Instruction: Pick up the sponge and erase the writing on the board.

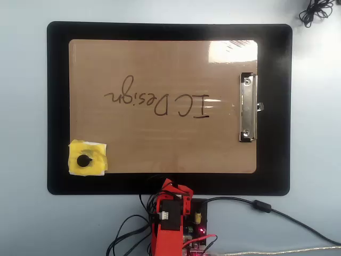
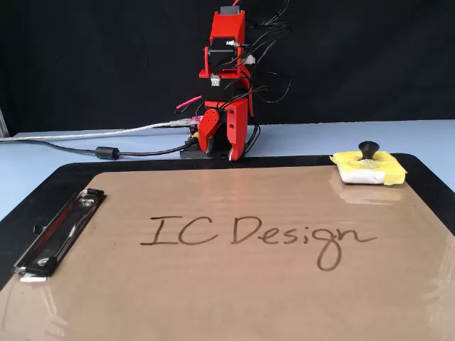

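While one yellow sponge [image 1: 88, 158] with its black knob sits at the brown clipboard's [image 1: 160, 144] seven-o'clock corner in the overhead view, one line of writing [image 1: 157, 101], "IC Design", crosses the middle. One red gripper [image 2: 224, 149] hangs at six o'clock off the black mat [image 1: 57, 106], jaws seemingly slightly parted, holding nothing. Only the fixed view shows the jaws clearly; overhead, the arm partly hides them.

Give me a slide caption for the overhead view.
Sponge on the board's corner, "IC Design" writing unerased.
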